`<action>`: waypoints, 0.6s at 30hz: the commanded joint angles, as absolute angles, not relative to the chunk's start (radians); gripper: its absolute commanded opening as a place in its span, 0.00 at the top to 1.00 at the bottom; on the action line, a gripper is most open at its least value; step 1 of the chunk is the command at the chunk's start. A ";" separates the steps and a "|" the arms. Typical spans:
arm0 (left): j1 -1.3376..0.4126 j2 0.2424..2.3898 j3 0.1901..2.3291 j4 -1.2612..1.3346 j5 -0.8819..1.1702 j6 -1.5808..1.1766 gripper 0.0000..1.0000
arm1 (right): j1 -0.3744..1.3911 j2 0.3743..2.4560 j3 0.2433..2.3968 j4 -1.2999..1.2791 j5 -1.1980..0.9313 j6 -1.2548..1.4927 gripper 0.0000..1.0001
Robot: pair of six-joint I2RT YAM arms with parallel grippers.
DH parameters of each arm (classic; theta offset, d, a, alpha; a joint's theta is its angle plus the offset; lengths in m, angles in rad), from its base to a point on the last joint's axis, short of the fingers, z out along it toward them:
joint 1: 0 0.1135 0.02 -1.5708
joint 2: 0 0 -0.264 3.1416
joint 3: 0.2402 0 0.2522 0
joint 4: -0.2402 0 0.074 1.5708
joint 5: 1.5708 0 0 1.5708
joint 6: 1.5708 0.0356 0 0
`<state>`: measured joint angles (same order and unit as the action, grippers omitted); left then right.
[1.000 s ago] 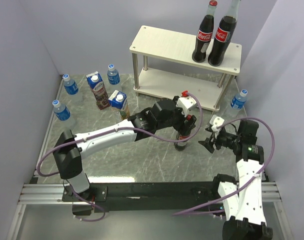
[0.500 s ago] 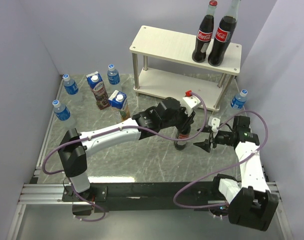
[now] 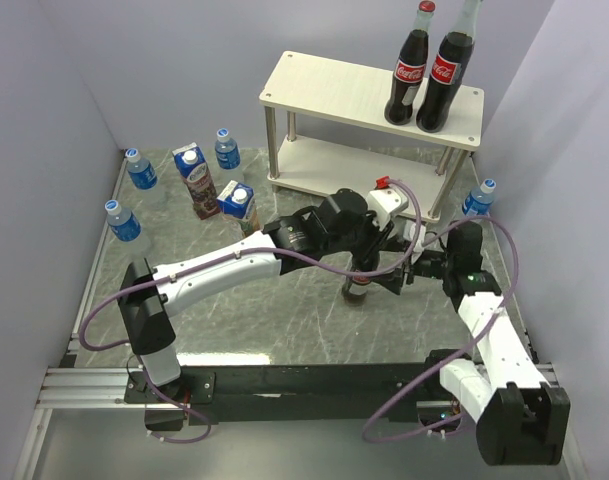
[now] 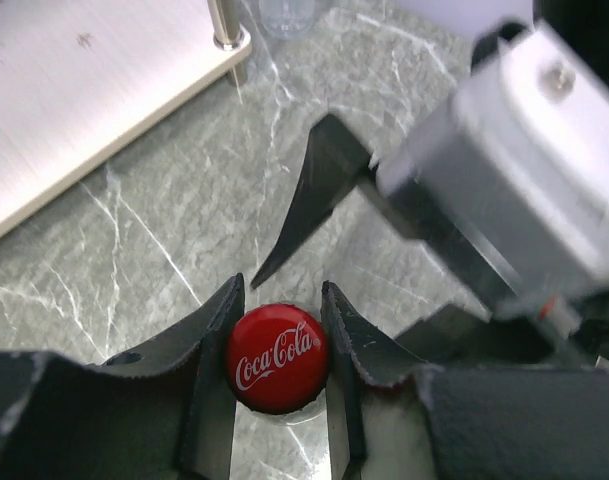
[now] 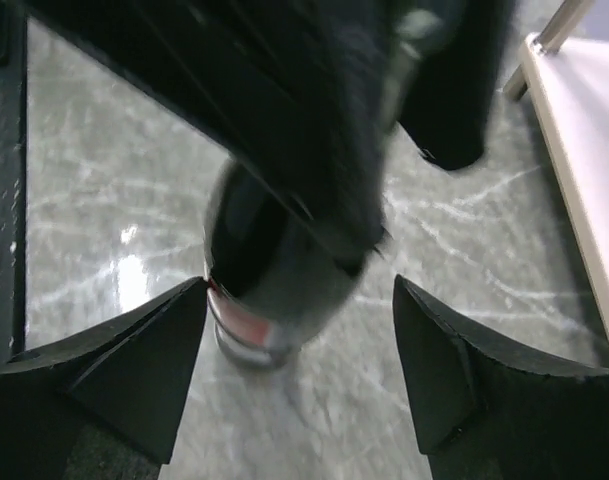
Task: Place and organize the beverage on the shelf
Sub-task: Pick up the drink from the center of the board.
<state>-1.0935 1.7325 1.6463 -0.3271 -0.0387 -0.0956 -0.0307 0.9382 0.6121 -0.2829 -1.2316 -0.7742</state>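
- The shelf (image 3: 329,85) stands at the far right of the table (image 3: 234,320); two cola bottles (image 3: 427,70) stand upright at the right end of its upper board, near that board's right edge; the left part of the board shows as open wood.
- The third cola bottle (image 3: 356,287) is out on the table in front of the shelf, between the two arms; the left gripper (image 3: 369,262) pinches it just under the red cap (image 4: 277,358).
- The right gripper (image 3: 396,280) is spread wide, with one finger on either side of the bottle's dark body and a clear gap only on the right side in its wrist view.
- Three water bottles (image 3: 139,168) and two cartons (image 3: 196,180) are grouped at the far left, near the left wall; a fourth water bottle (image 3: 477,198) stands by the right wall, just beside the shelf's front right leg; open marble lies between the left group and the shelf.
- The left wrist view alone shows the serrated fingers (image 4: 219,310) touching the cap's sides, with one tip of the right gripper close beyond them and a corner of the lower board at upper left.
- The right wrist view alone shows the bottle's lower body between its spread fingers (image 5: 154,340); the picture is blurred, so whether the base touches the table cannot be told.
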 commanded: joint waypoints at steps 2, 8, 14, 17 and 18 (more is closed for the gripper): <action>-1.114 1.663 1.798 -0.117 -0.064 -0.117 1.00 | 0.050 0.905 0.595 0.115 -1.151 -0.414 0.19; -1.117 1.641 1.835 -0.095 -0.095 -0.120 1.00 | 0.086 0.928 0.578 0.250 -1.166 -0.273 0.20; -1.118 1.614 1.864 -0.077 -0.112 -0.118 1.00 | 0.124 0.913 0.551 0.331 -1.147 -0.229 0.19; -1.118 1.602 1.870 -0.071 -0.110 -0.126 1.00 | 0.127 0.919 0.534 0.382 -1.149 -0.213 0.20; -1.117 1.598 1.871 -0.072 -0.110 -0.127 1.00 | 0.130 0.925 0.534 0.391 -1.150 -0.210 0.20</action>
<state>-1.1099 1.7325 1.7401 -0.3275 -0.0952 -0.1001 0.1154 0.9276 0.5446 0.2802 -1.1515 -0.2497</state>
